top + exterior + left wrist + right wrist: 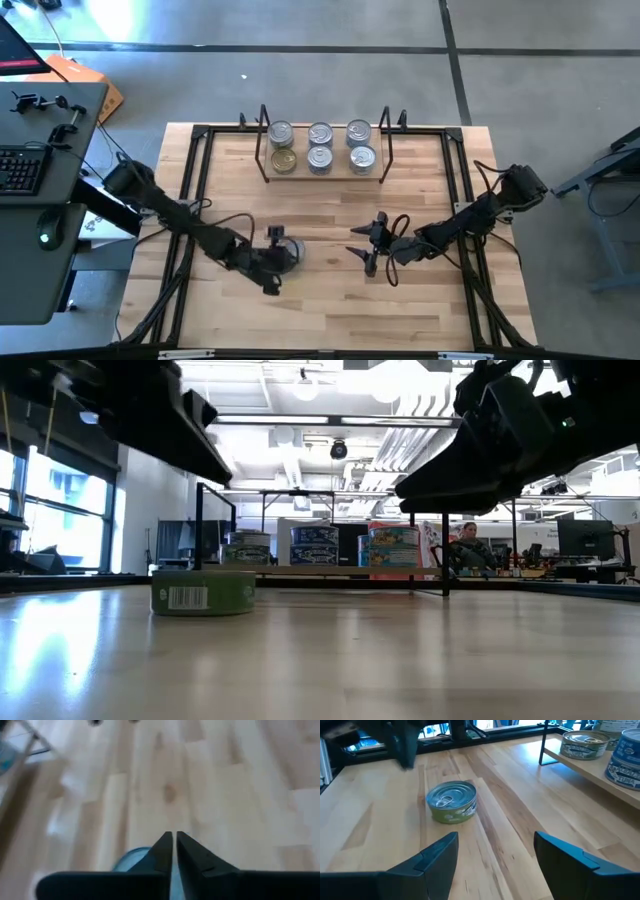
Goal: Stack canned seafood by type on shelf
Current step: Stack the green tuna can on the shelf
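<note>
A short round can with a green label and silver lid [452, 802] stands upright on its base on the wooden tabletop, also seen as the can [203, 592] in the low view. My left gripper [174, 842] is shut and hovers just above and beside this can [294, 248], apart from it. My right gripper [495, 855] stands open to the can's right, pointing at it across bare wood. The shelf [322, 176] at the table's far side carries several cans [320, 145], one of them gold-coloured [284, 160].
A black rod frame [195, 180] runs along the table's edges. The shelf's upright ends [262, 125] rise at both sides of the cans. Bare wood lies between the two grippers and the shelf. A person [465, 545] sits far behind the table.
</note>
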Controlling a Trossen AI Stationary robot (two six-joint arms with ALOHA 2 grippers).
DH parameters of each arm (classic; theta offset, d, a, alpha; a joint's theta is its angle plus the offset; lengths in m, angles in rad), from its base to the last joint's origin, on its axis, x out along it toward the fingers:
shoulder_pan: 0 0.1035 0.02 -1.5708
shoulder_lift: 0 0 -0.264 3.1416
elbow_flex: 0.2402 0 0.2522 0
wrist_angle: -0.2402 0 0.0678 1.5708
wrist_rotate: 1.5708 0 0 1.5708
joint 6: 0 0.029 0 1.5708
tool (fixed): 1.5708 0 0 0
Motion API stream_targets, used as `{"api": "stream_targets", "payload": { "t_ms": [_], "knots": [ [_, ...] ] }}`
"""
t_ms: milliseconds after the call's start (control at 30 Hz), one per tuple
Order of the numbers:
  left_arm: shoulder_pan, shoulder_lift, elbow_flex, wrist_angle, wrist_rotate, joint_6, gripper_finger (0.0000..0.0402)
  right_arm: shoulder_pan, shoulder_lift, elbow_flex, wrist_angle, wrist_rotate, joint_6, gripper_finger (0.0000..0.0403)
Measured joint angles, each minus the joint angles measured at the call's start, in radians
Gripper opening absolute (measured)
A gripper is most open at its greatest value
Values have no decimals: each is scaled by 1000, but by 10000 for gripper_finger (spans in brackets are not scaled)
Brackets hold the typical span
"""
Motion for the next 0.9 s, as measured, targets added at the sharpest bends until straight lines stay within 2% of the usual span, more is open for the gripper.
{"api": "stream_targets", "payload": {
  "t_ms": [100,233,333,433,600,667,767,900],
  "knots": [
    [-7,49,1,14,32,-15,50,0,0,0,-3,2,-3,252],
    [7,149,0,54,-4,-35,112,0,0,0,-10,2,-3,252],
    [23,218,5,51,-1,-55,134,0,0,0,-13,-15,-7,252],
    [34,254,30,45,-22,-86,115,0,0,0,2,-87,-52,252],
    [38,267,64,-13,-29,-77,20,0,0,0,92,-248,-157,252],
    [38,263,73,-26,-18,-75,10,0,0,0,112,-312,-231,252],
    [31,248,75,-37,-15,-70,6,0,0,0,111,-321,-323,252],
    [15,191,51,-11,-55,-71,2,-8,0,1,108,-261,-418,252]
  ]
}}
